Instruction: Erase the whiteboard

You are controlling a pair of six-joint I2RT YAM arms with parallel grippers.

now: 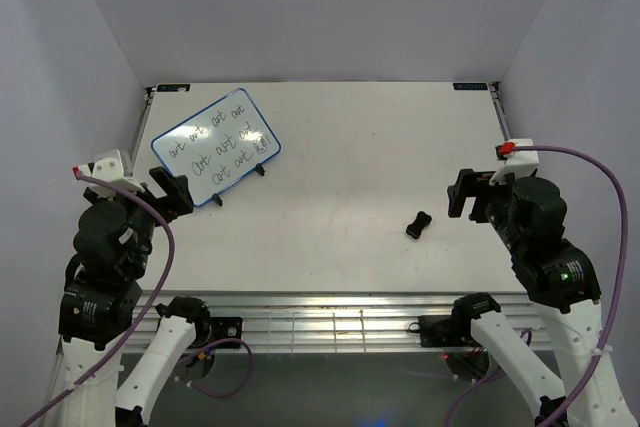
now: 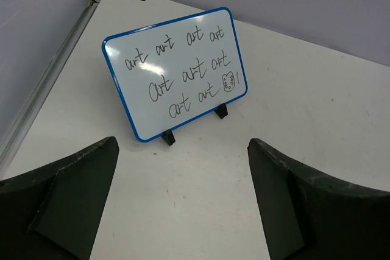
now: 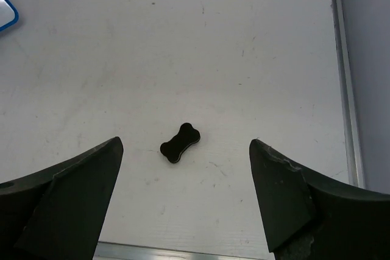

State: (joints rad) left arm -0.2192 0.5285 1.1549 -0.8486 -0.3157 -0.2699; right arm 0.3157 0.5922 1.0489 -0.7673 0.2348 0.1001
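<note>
The whiteboard (image 1: 215, 147), blue-rimmed with black handwritten words, leans on a thin black stand at the table's back left. It also shows in the left wrist view (image 2: 177, 80). My left gripper (image 1: 172, 193) is open and empty, just left of and in front of the board. A small black bone-shaped eraser (image 1: 418, 223) lies on the table right of centre; it also shows in the right wrist view (image 3: 180, 142). My right gripper (image 1: 467, 194) is open and empty, a little right of the eraser.
The stand's black feet (image 2: 167, 137) rest on the table in front of the board. A metal rail (image 1: 340, 322) runs along the near table edge. Grey walls close the left, back and right sides.
</note>
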